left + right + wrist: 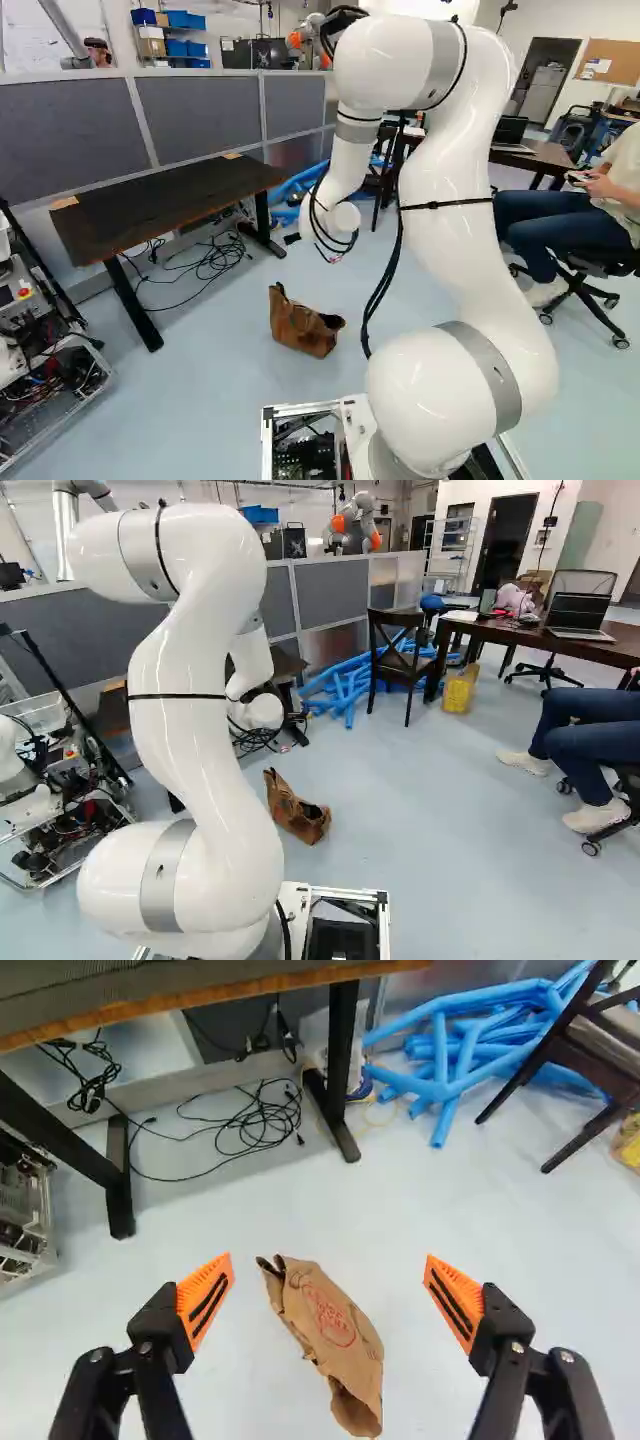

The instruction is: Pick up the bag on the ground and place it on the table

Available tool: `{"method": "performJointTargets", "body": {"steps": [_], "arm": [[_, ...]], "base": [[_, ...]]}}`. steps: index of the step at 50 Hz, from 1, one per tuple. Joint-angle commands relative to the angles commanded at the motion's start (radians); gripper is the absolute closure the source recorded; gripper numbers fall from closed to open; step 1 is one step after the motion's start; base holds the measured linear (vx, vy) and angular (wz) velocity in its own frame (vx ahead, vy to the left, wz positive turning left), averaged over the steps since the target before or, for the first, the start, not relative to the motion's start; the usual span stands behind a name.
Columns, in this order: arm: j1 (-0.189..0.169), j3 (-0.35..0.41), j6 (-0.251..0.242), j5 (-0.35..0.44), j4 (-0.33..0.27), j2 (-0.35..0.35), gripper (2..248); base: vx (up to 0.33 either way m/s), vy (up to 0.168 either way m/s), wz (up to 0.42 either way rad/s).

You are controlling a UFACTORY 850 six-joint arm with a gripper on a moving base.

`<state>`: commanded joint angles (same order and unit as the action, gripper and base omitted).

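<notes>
A small black part of my gripper (292, 238) shows beside the white wrist in the left base view; the rest is hidden there. The wrist view has the gripper (329, 1257) open, its orange-padded fingers wide apart with nothing gripped. Below and between them, a crumpled brown paper bag (335, 1330) lies on the floor, apart from both fingers. Both base views show this bag (303, 328) (297, 812) on the floor ahead of the base. A dark-topped table (165, 205) stands along the grey partition, beyond the bag and to its left; its edge (230, 988) shows in the wrist view.
Loose black cables (250, 1125) lie under the table. Blue tubes (345, 685) are piled beyond it, near a dark chair (400, 660). Another dark table (500, 635) with a laptop is at the right. A cart of equipment (50, 370) stands at the left. A person sits to the right.
</notes>
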<state>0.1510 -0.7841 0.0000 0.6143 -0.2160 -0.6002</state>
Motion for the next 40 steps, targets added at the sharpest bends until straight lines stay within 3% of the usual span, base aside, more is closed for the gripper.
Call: {"method": "performJointTargets", "body": {"steps": [40], "arm": [[0.078,-0.154,0.000,-0.200,-0.001,-0.188,3]], "base": [[0.000,0.000,0.000]]}}
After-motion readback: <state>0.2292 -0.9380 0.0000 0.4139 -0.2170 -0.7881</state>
